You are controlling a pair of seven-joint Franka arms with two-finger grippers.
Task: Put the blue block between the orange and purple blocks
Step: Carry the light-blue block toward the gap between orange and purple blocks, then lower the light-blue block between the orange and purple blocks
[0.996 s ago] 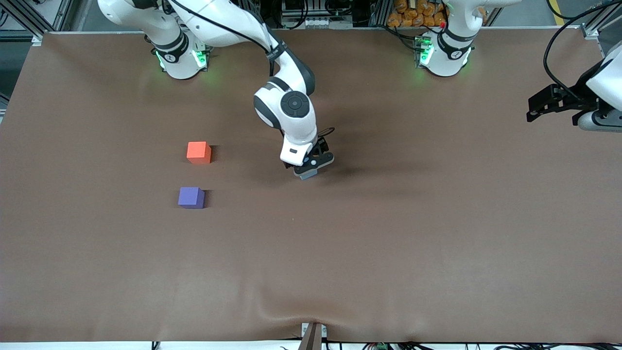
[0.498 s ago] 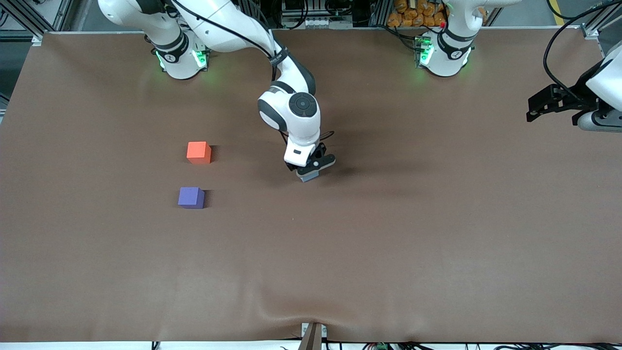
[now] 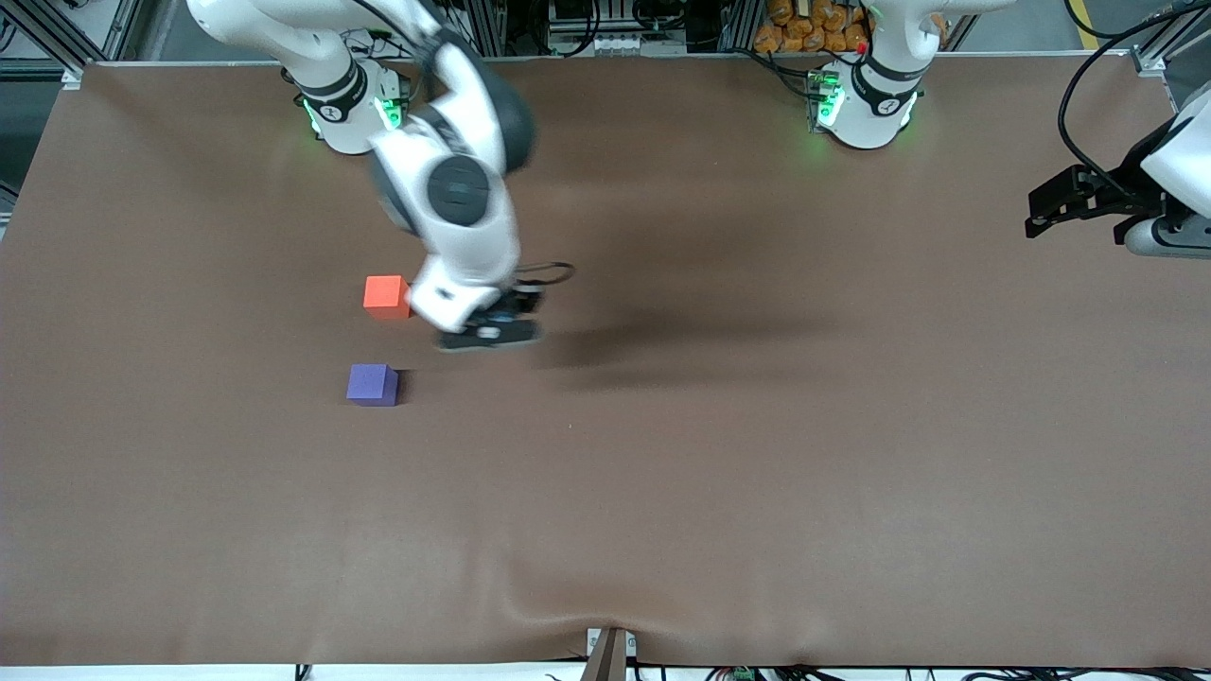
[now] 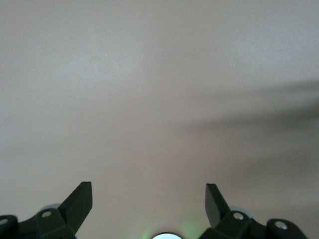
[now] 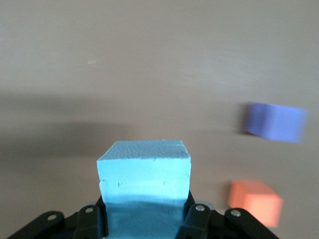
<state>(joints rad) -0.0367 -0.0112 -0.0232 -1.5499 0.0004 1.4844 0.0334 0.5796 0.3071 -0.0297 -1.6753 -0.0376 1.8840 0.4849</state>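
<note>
Front view: the right claw (image 3: pixel 487 333) hangs over the bench (image 3: pixel 757 473) beside the orange block (image 3: pixel 385 295); its load is hidden here. The purple block (image 3: pixel 372 384) lies nearer the camera than the orange block. The left claw (image 3: pixel 1050 203) waits at its end of the bench.

Left wrist view: that claw is spread over bare bench.

Right wrist view: the claw pinches the blue block (image 5: pixel 144 172), so this looks like the carry step. The next move calls for lining up over the gap by the orange block, then lowering.

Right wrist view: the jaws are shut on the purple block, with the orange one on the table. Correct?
Not quite. The right gripper is shut on the blue block, as the right wrist view shows. The purple block lies on the table, as does the orange block.
</note>
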